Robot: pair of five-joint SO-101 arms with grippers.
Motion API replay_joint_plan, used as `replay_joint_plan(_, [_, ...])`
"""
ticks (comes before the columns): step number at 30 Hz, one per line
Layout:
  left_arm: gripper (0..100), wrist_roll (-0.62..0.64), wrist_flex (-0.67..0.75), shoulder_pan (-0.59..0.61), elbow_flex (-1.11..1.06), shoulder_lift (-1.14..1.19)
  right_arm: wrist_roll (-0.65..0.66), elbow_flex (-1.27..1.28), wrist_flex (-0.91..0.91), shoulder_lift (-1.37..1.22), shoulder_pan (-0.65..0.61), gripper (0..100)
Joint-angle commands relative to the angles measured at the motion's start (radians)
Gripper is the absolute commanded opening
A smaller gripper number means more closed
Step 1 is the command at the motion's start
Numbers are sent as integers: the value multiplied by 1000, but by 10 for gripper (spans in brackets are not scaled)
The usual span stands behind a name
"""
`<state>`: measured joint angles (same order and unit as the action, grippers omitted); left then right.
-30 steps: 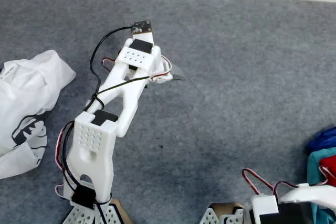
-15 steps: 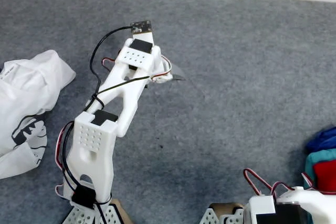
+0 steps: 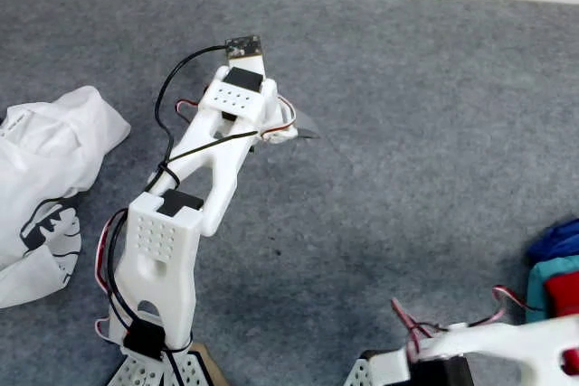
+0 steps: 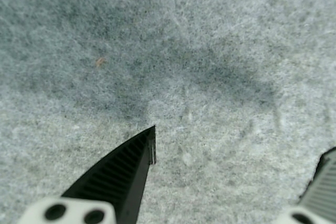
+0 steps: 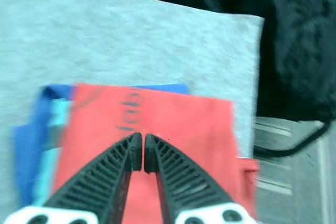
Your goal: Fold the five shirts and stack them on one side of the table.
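Observation:
A crumpled white shirt (image 3: 45, 187) with a black print lies at the table's left edge. At the right edge sits a stack of folded shirts: red (image 3: 563, 293) on top of teal (image 3: 547, 270) and blue (image 3: 554, 241). My left gripper (image 4: 239, 145) hangs open over bare grey felt near the table's middle back, seen from above as the left gripper (image 3: 297, 130). My right gripper (image 5: 143, 139) is shut just above the red shirt (image 5: 178, 124), with nothing visibly pinched. The teal shirt (image 5: 55, 124) and blue shirt (image 5: 26, 150) peek out beneath.
Grey felt (image 3: 407, 133) covers the table. The right arm (image 3: 493, 350) lies across the front right corner. Beyond the table edge (image 5: 257, 77) by the stack hang dark fabric (image 5: 299, 40) and a black cable (image 5: 289, 145).
The right arm has swung at the front right corner and now stretches across it, leaving more of the red shirt uncovered. The left arm has not moved.

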<state>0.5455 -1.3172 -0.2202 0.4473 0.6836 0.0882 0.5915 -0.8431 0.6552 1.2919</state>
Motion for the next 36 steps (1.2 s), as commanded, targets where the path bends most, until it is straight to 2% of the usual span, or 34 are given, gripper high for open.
replay_joint_plan(1, [457,5,6,-8,15,-15,-35,-54,-116,84,-165,25])
replay_joint_plan(4, [457,3,-18,16,33,-31,-72,-56,-217,91,-326,25])
replay_joint_plan(9, [457,6,-176,133,111,-119,-124,-56,-343,87,-642,26])
replay_joint_plan(14, [457,2,-350,366,208,-243,-172,-50,-384,82,-947,29])
replay_joint_plan(17, [457,-2,-394,535,226,-303,-169,-5,-358,39,-1121,29])
replay_joint_plan(21, [457,-132,-397,711,226,-325,-166,71,-272,-88,-1297,30])
replay_joint_plan(25, [457,-184,-397,839,225,-325,-170,163,-122,-208,-1399,30])
replay_joint_plan(30, [457,-253,-400,978,225,-326,-166,275,65,-283,-1449,30])
replay_joint_plan(36, [457,-290,-391,1064,226,-323,-164,340,124,-285,-1452,30])
